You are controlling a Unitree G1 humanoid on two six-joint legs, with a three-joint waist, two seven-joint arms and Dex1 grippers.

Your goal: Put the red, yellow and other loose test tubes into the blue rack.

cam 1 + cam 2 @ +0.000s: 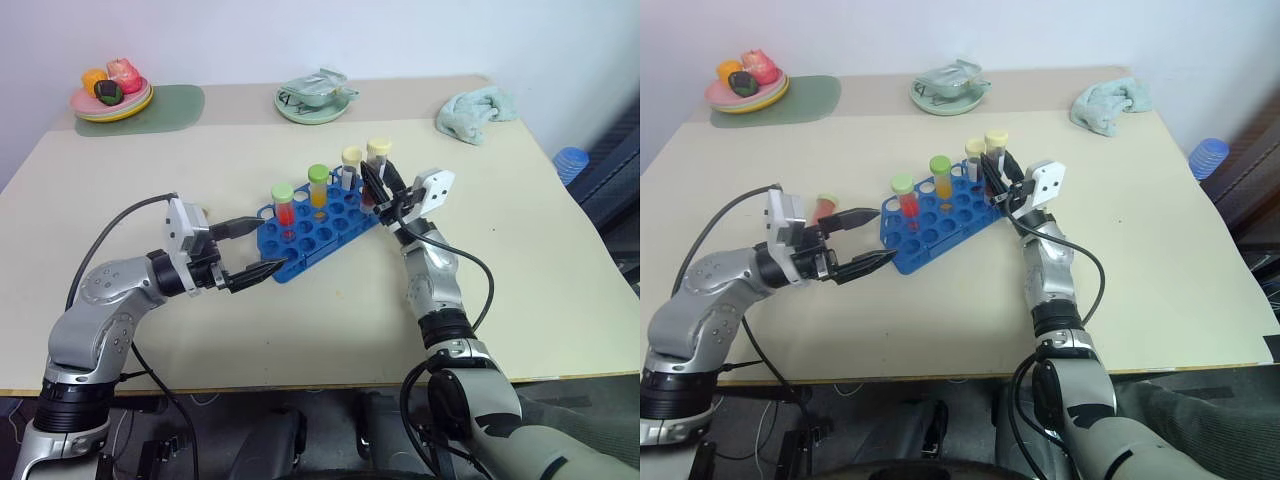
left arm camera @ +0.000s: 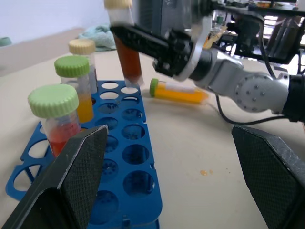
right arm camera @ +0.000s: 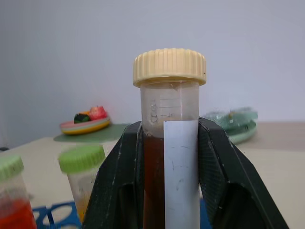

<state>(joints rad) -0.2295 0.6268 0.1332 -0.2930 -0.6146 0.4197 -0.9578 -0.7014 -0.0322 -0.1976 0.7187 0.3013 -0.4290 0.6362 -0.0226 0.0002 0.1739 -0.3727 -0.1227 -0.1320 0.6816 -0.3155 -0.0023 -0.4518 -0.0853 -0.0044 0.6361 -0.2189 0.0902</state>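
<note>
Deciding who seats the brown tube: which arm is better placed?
Right. The right gripper already grips the brown tube upright over the blue rack; the left gripper is open and empty.

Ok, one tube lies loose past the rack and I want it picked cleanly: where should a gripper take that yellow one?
Probably mid-body, from above, fingers straddling the yellow tube. It lies flat on the table, green cap toward the blue rack, so its round sides are free. The right gripper holds the brown tube.
</note>
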